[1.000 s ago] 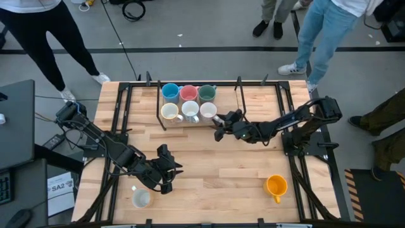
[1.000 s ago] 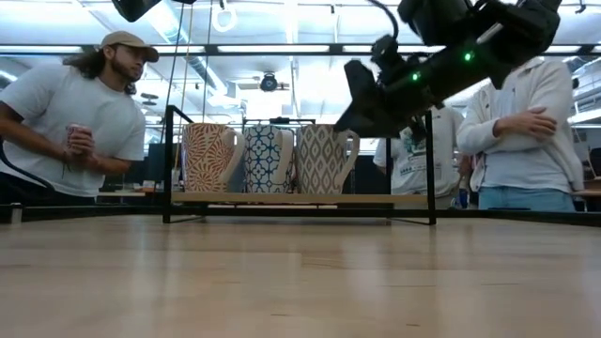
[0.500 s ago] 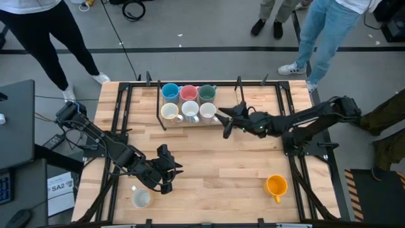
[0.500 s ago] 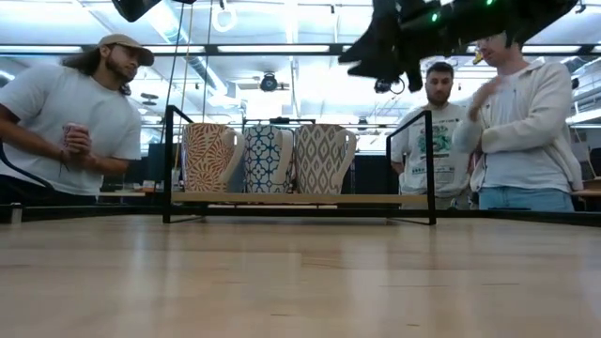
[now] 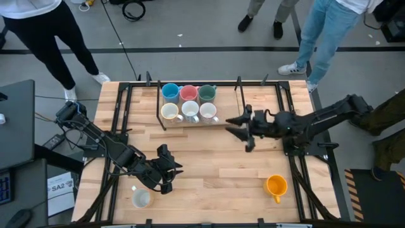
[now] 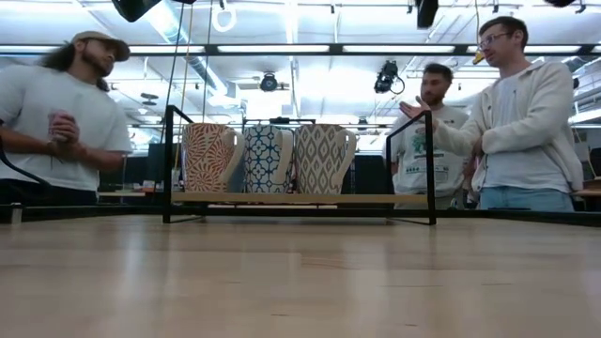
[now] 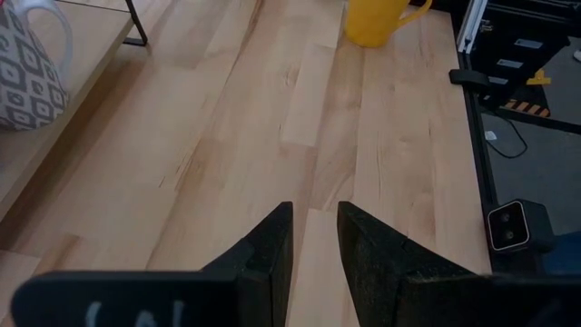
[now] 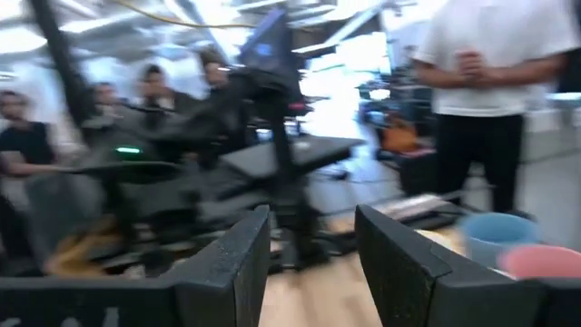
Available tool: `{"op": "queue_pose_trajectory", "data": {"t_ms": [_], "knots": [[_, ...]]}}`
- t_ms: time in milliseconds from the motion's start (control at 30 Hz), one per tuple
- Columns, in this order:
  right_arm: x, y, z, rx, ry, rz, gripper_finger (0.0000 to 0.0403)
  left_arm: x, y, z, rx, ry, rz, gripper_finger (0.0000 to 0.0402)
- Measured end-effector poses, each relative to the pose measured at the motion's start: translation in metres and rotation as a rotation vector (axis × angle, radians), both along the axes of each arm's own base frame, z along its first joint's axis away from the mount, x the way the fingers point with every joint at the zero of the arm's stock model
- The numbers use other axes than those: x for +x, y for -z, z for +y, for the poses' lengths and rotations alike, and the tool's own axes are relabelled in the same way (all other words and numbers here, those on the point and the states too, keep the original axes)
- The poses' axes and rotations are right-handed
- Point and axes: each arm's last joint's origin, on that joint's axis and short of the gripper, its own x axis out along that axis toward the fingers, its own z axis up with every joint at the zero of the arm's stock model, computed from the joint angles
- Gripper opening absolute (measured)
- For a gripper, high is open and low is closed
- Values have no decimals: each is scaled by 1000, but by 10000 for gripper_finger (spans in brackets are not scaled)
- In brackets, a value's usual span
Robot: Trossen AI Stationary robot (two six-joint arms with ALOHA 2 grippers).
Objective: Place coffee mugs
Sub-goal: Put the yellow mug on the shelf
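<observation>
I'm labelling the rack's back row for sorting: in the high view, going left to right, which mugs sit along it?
blue mug → pink mug → green mug

Left gripper (image 7: 314, 238) empty above table (image 7: 227, 136), orange mug (image 7: 374, 18) beyond

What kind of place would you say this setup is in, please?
Probably a robotics lab or demo space: a wooden table with two arms, a rack of mugs, ceiling strip lights, and people watching.
</observation>
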Motion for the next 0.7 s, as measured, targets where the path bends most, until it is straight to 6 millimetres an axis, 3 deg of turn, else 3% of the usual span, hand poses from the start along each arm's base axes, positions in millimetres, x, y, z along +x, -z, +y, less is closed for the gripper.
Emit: {"op": "queue_pose_trajectory", "data": {"t_ms": [300,533,700], "knots": [[-17,0,40,78,-268,38,168,0,0,0,-1,0,-1,96],[-37,0,60,119,-323,108,168,0,0,0,-3,-1,-2,96],[-53,-26,67,67,-300,237,168,0,0,0,-3,-2,-3,96]]}}
